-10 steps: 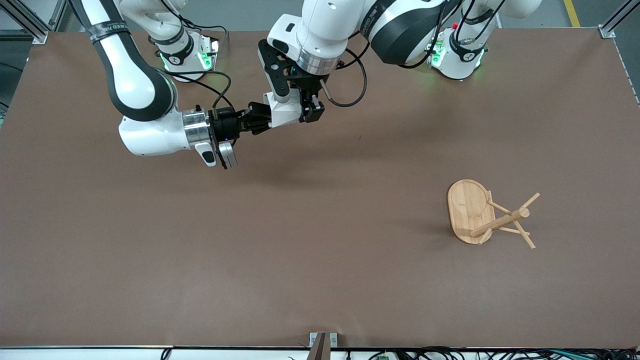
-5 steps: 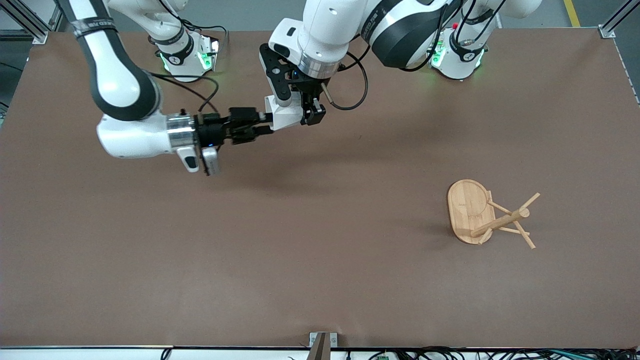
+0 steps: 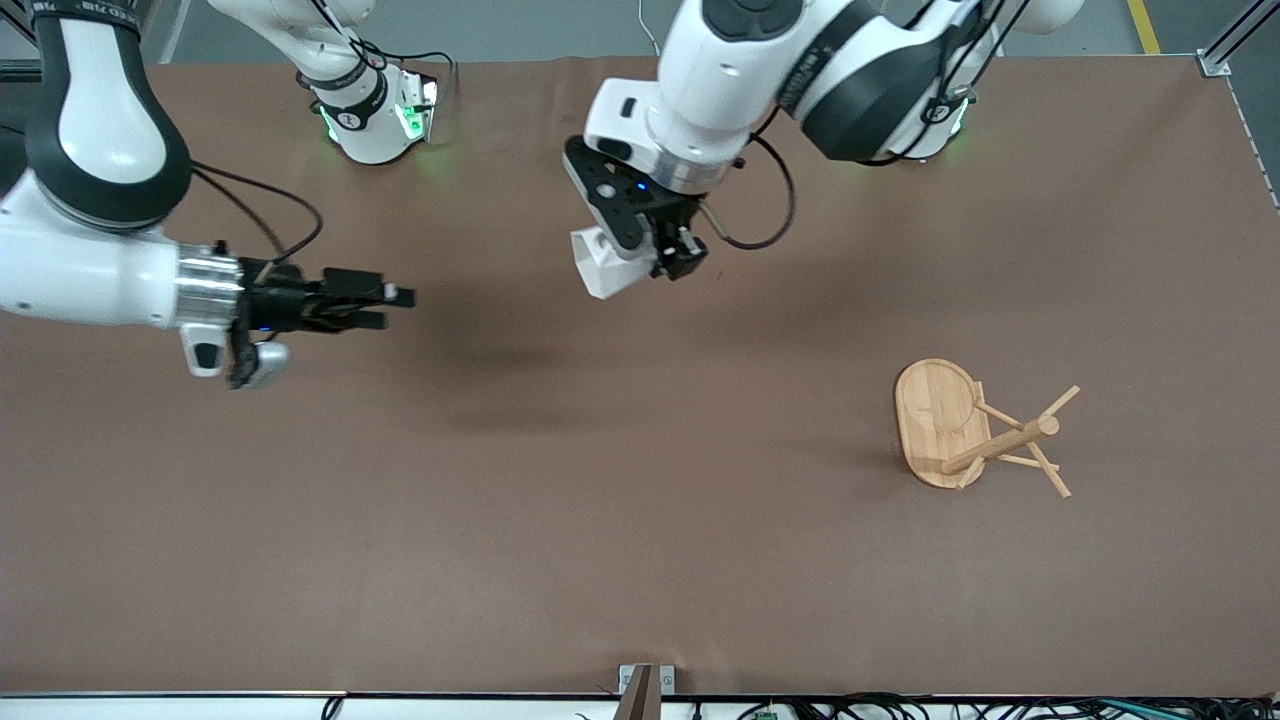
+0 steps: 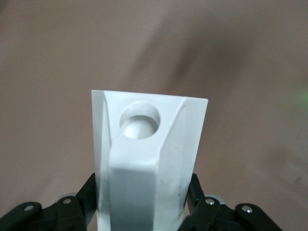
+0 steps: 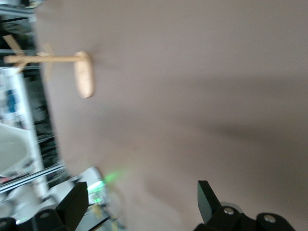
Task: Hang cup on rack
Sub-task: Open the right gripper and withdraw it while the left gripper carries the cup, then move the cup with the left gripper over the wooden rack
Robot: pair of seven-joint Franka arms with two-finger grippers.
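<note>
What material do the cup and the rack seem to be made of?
The cup, held in the left claw, looks like matte white plastic, possibly printed: flat facets, sharp edges, no glaze shine. Glazed ceramic seems unlikely, but cannot be excluded. The rack looks like light bamboo or wood: pale tan colour, with faint grain lines on its oval base.

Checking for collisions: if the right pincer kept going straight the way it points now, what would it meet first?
Probably the table top: the right pincer points slantwise down at bare brown table, passing below the left pincer holding the white faceted cup in the front view. Depth is unclear.
</note>
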